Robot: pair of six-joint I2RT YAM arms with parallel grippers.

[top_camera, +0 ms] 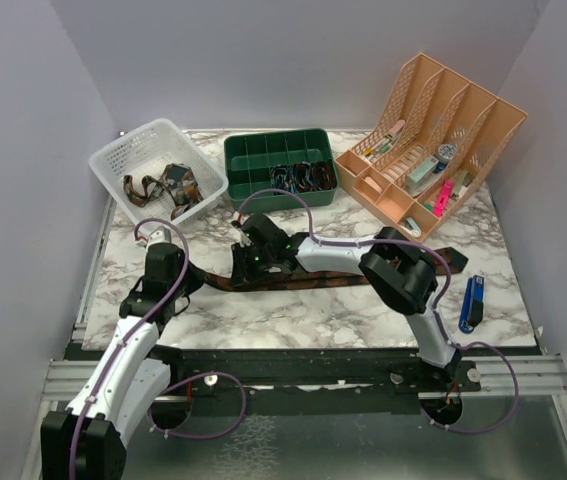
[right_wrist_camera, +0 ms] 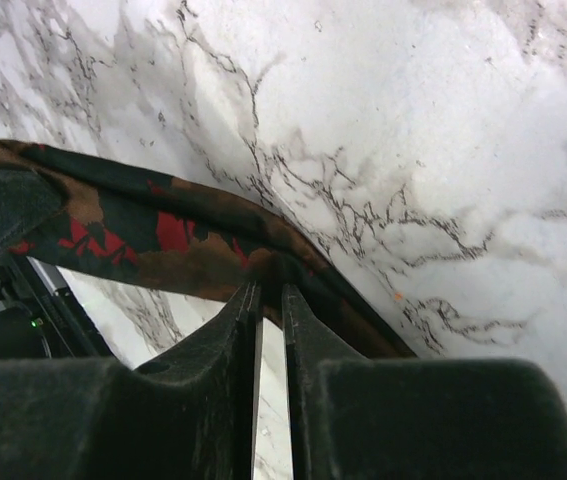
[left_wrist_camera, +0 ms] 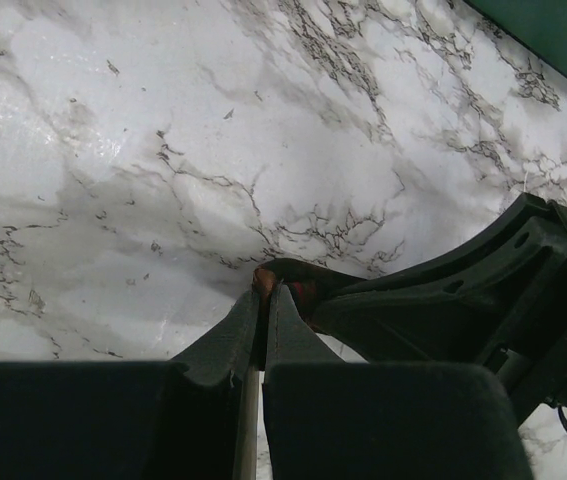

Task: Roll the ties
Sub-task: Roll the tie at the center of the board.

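A dark brown tie with red-orange blotches [top_camera: 335,279] lies stretched left to right across the marble table [top_camera: 313,315]. My left gripper [top_camera: 206,279] is shut on the tie's left end; in the left wrist view its fingertips [left_wrist_camera: 268,290] pinch a small fold of the tie [left_wrist_camera: 303,292]. My right gripper [top_camera: 247,264] sits just to the right of it, slightly open at the same tie. Seen from the right wrist, the right gripper [right_wrist_camera: 271,288] is slightly open at the tie's edge [right_wrist_camera: 163,240], and the cloth runs off to the upper left. More ties [top_camera: 168,185] lie in a white basket.
The white basket [top_camera: 123,155] stands at the back left, a green divided bin [top_camera: 253,160] holding rolled ties at the back middle, and an orange desk organizer [top_camera: 433,150] at the back right. A blue object [top_camera: 473,302] lies near the right edge. The right arm's elbow [top_camera: 398,275] hangs over the tie.
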